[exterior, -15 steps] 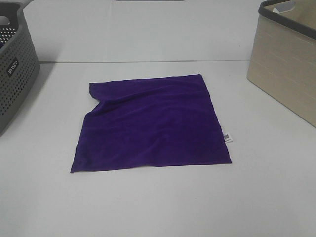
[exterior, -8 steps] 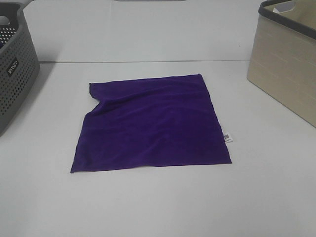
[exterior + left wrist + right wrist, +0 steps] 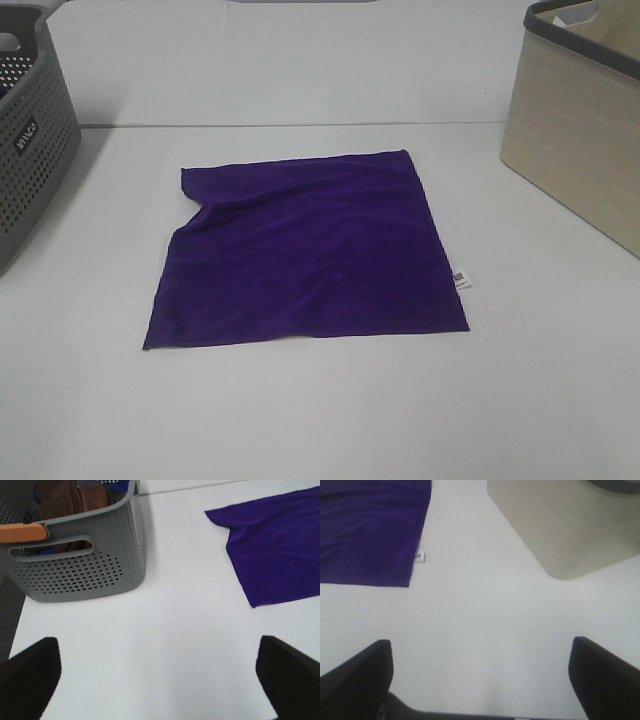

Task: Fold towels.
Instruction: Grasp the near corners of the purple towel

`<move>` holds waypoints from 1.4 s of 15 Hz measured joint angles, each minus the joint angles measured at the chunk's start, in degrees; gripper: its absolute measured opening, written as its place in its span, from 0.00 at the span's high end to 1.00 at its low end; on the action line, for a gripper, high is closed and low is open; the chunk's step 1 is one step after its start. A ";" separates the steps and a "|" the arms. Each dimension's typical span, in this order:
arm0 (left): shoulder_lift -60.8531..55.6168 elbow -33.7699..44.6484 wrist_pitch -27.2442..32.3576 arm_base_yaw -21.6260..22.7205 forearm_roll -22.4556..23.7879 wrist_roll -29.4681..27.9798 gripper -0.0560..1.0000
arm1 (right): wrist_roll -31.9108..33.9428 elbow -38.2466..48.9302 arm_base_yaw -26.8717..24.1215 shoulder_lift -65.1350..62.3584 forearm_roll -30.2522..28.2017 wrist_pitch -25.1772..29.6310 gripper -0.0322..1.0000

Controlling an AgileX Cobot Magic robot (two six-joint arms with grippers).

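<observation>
Left gripper [image 3: 160,680] hangs over the bare white table [image 3: 165,630], fingers [image 3: 30,675] spread wide, nothing between them. Ahead of it and in toward the table's middle lies the deep purple towel [image 3: 305,250], flat and unfolded, with one far corner rumpled. Ahead on its outer side sits the grey perforated basket [image 3: 85,570]. Right gripper [image 3: 480,680], also wide apart and empty, has the towel's edge with the small white tag [image 3: 420,557] ahead and inward, well clear. The beige bin [image 3: 560,525] is ahead on its outer side.
</observation>
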 joint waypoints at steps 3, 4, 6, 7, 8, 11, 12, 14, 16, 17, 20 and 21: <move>24.52 -12.89 5.73 0.00 0.00 0.11 0.02 | 4.98 -12.83 0.00 28.36 0.29 2.06 0.07; 33.23 -16.73 6.19 0.00 0.00 1.49 0.02 | 3.95 -17.42 0.00 37.53 1.32 1.95 0.07; 43.95 -20.11 5.21 0.00 -0.23 2.98 0.03 | -1.60 -23.43 0.00 50.19 5.50 -0.34 0.07; 50.25 -20.91 3.95 0.00 -1.66 3.55 0.05 | -6.93 -26.07 0.00 57.93 10.83 -2.64 0.07; 56.38 -20.80 1.95 0.00 -5.21 5.33 0.07 | -12.09 -27.39 0.00 63.83 16.79 -3.78 0.07; 74.37 -19.54 -9.00 0.00 -25.21 18.11 0.15 | -31.68 -24.75 0.00 80.39 38.33 -4.13 0.08; 79.35 -19.54 -11.12 0.00 -29.74 21.26 0.15 | -35.01 -24.18 0.00 83.82 40.51 -4.18 0.08; 88.12 -19.54 -15.64 0.00 -36.21 26.87 0.15 | -38.62 -23.89 0.00 89.95 41.88 -5.44 0.08; 93.39 -19.54 -18.33 0.00 -39.48 29.97 0.15 | -38.79 -23.84 0.00 93.79 42.06 -7.73 0.08; 96.20 -19.54 -19.25 0.00 -41.48 32.49 0.15 | -38.90 -23.84 0.00 95.57 42.06 -9.28 0.08; 103.53 -19.54 -20.80 2.06 -46.35 39.08 0.15 | -41.31 -23.84 0.00 101.01 42.00 -11.92 0.08; 104.74 -19.54 -20.80 3.27 -47.78 41.25 0.15 | -42.40 -23.89 0.00 102.96 42.00 -11.92 0.08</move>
